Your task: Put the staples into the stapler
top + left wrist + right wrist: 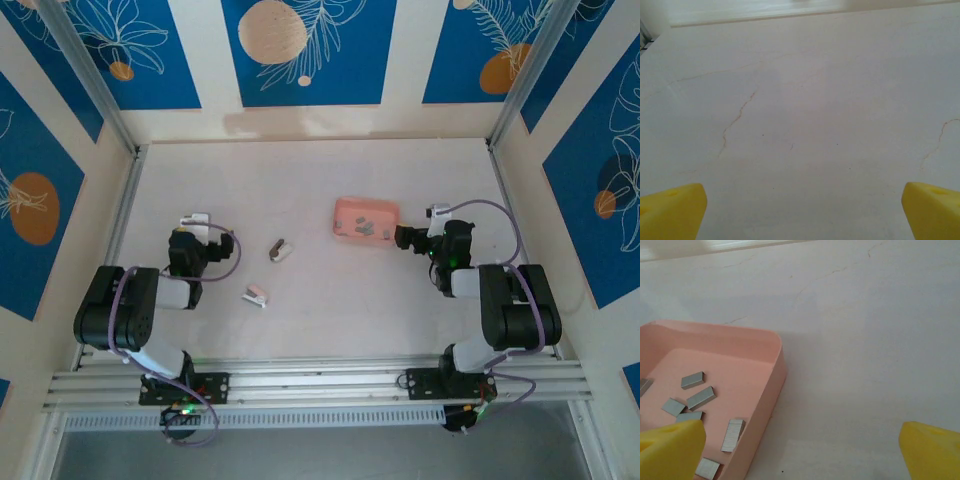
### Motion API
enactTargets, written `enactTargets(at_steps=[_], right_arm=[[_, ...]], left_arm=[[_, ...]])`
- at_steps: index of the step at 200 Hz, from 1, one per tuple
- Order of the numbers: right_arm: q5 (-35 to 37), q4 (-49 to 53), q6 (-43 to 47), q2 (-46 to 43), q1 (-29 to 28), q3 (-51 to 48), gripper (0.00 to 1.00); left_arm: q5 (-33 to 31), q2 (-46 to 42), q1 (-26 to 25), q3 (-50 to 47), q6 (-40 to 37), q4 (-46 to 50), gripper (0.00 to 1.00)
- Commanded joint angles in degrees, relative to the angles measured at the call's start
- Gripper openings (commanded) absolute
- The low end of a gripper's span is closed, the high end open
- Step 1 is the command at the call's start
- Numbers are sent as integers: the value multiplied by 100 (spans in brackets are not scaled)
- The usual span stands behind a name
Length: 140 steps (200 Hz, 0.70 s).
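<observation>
Staples (701, 398) loose in pink tray (771, 390), left jaws and right jaws wide apart (gripping nothing)

The right gripper (800, 452), jaws spread wide, hovers over the pale, hairline-cracked tabletop (865, 340). Ahead to its left, a pink tray (771, 405) holds loose grey staples (701, 398).

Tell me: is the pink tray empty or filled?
Not empty: several grey staples lie loose on the floor of the pink tray.
</observation>
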<state>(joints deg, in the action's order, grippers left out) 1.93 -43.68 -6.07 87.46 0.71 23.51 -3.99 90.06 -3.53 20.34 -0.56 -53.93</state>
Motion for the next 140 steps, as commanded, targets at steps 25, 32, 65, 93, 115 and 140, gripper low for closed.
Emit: enactTargets(at_steps=[25,32,65,93,115,140], right_arm=[[32,-134,81,-19,-34,86,99],[31,-136,84,-19,-37,89,99],[26,-132,75,-19,-36,85,99],[26,-133,80,-19,-36,90,99],[26,-133,79,-20,-36,92,99],[26,-137,79,-19,-36,86,99]], left_arm=[[143,-59,66,67,-102,-47,100],[143,-58,65,67,-102,-44,100],[139,-59,63,62,-102,-47,100],[144,-59,63,56,-103,-47,100],[144,-59,70,66,-111,-30,100],[144,-52,64,80,-101,4,100]])
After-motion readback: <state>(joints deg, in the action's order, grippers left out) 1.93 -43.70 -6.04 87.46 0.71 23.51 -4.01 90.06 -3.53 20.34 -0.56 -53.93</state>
